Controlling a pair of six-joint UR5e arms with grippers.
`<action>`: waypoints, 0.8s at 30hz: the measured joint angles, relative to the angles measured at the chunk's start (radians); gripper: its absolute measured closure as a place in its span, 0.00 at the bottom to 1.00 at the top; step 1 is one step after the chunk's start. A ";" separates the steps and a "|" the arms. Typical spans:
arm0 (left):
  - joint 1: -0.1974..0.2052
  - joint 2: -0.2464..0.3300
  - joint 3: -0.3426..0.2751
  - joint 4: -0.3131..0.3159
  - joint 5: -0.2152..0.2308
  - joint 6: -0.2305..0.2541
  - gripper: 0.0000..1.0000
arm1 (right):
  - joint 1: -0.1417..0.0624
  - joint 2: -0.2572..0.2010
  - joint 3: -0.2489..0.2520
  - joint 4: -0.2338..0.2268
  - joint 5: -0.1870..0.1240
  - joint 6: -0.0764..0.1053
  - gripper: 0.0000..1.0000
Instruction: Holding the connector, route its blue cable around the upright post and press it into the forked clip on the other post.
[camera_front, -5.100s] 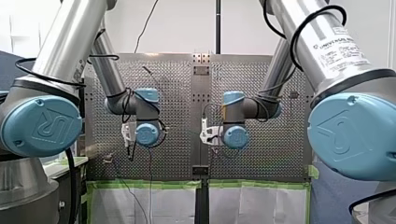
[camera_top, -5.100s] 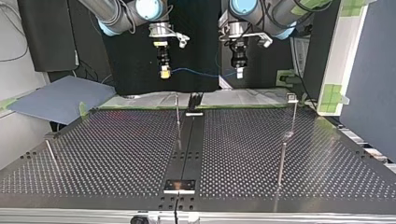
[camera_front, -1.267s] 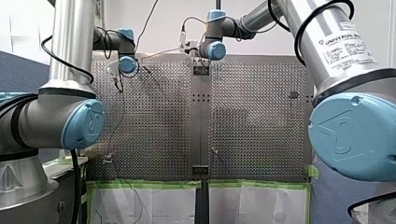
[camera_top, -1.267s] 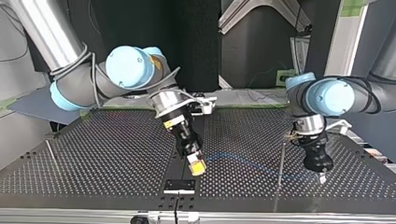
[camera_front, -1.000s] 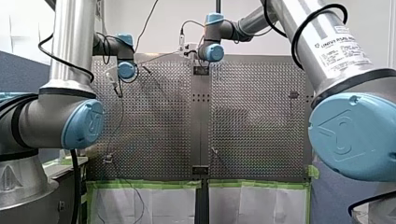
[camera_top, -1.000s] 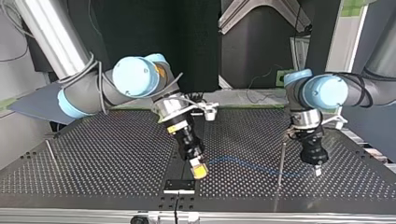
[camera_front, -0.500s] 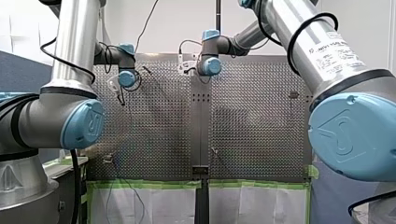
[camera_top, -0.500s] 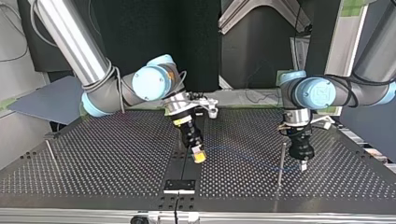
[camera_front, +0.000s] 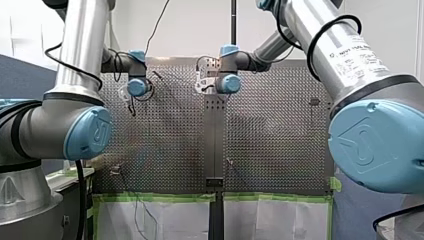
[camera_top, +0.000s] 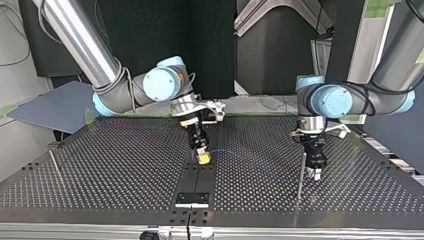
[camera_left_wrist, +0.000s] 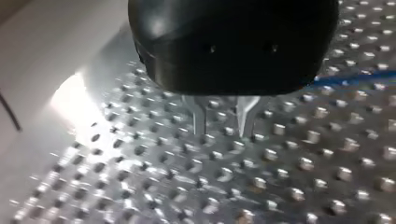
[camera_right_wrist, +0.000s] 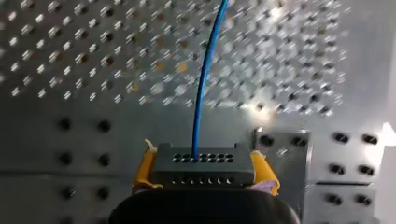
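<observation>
My right gripper has drawn back across the table, its jaws clamped around the connector.

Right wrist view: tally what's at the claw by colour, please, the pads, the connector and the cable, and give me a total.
Yellow: 2, the yellow pads of my right claw, one on each side of the connector
Dark grey: 1, the dark rectangular multi-hole connector
Blue: 1, the thin blue cable running ahead from the connector
Total: 4
</observation>
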 joint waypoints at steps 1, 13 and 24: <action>-0.001 -0.003 0.000 -0.001 -0.001 0.001 0.64 | -0.004 0.000 0.011 -0.008 0.006 -0.004 1.00; -0.009 -0.012 0.000 -0.013 -0.021 0.001 0.00 | -0.043 0.000 0.116 -0.102 0.052 -0.013 1.00; -0.010 -0.029 0.000 -0.013 -0.011 -0.002 0.00 | -0.081 0.001 0.204 -0.190 0.101 -0.021 1.00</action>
